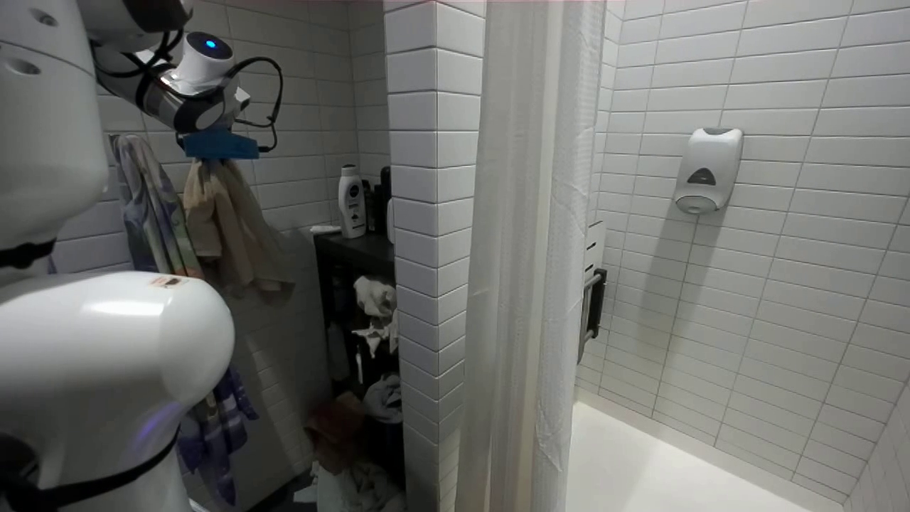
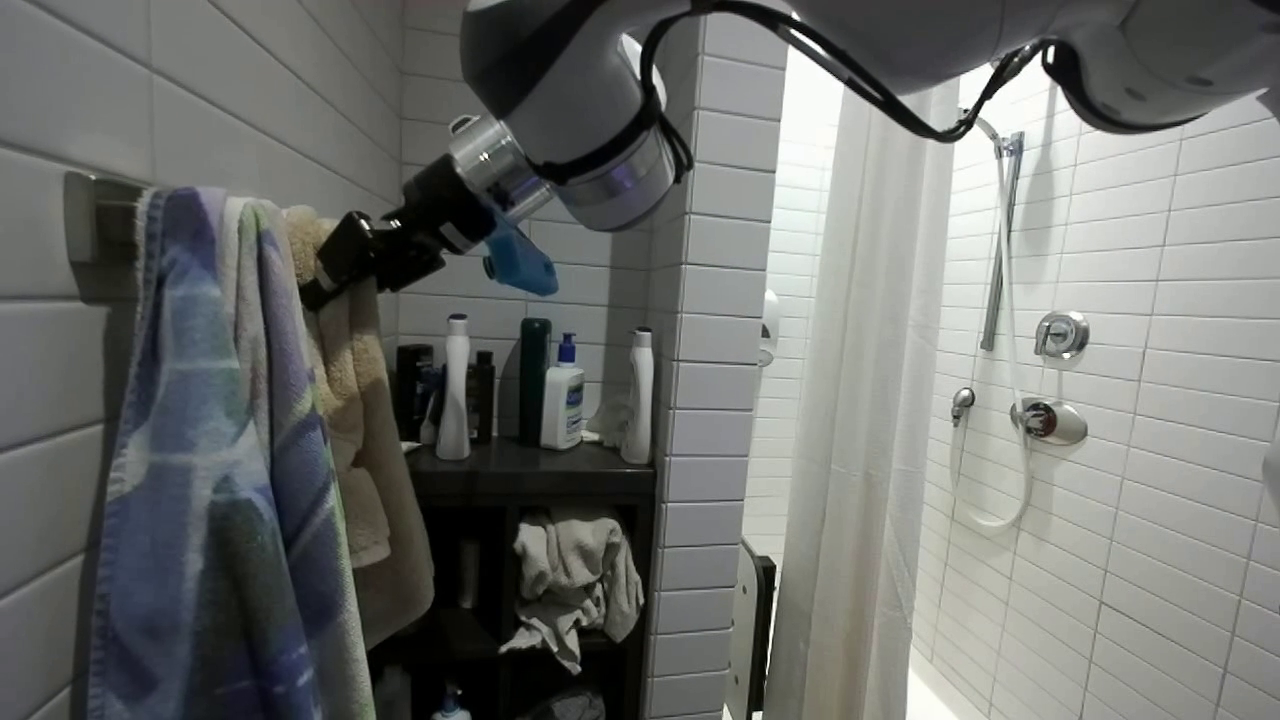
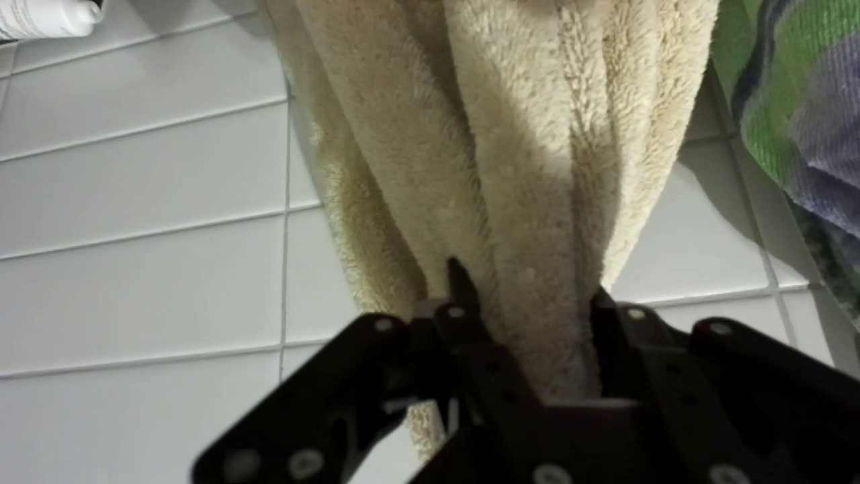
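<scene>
A beige terry towel (image 2: 350, 400) hangs against the white tiled wall, and it also shows in an exterior view (image 1: 231, 220). My black gripper (image 2: 318, 290) is at the towel's upper part. In the wrist view the gripper (image 3: 527, 282) has the bunched beige towel (image 3: 524, 168) between its two fingers, which press on it from both sides. The towel's folds narrow toward the fingers. A blue part (image 2: 522, 262) is mounted on the wrist. A blue, purple and green patterned towel (image 2: 200, 450) hangs beside the beige one. The beige towel's top is partly hidden by the gripper.
A metal towel bar (image 2: 115, 215) is fixed to the wall. A black shelf (image 2: 530, 465) holds several bottles, such as a pump bottle (image 2: 563, 405), and a white cloth (image 2: 580, 570). A tiled pillar (image 2: 710, 400) and shower curtain (image 2: 850, 400) stand beyond.
</scene>
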`<state>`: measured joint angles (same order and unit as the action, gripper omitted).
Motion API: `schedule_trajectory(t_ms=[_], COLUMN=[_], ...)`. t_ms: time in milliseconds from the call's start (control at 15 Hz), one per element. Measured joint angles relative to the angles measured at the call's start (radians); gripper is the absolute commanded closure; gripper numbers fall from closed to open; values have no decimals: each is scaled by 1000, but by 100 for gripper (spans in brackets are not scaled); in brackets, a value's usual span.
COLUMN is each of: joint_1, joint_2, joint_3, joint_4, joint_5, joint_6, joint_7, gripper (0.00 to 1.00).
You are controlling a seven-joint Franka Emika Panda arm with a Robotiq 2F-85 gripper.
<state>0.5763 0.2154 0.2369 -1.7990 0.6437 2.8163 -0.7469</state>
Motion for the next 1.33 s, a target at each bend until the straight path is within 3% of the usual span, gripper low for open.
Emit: schedule_trajectory(t_ms=[733, 1333], joint_1=[-3, -7], joint_2=[-41, -160], joint_3=[0, -1], joint_4=[-44, -107], joint_5=[44, 106], joint_6=[9, 52], joint_7=[-8, -8], gripper=[90, 90])
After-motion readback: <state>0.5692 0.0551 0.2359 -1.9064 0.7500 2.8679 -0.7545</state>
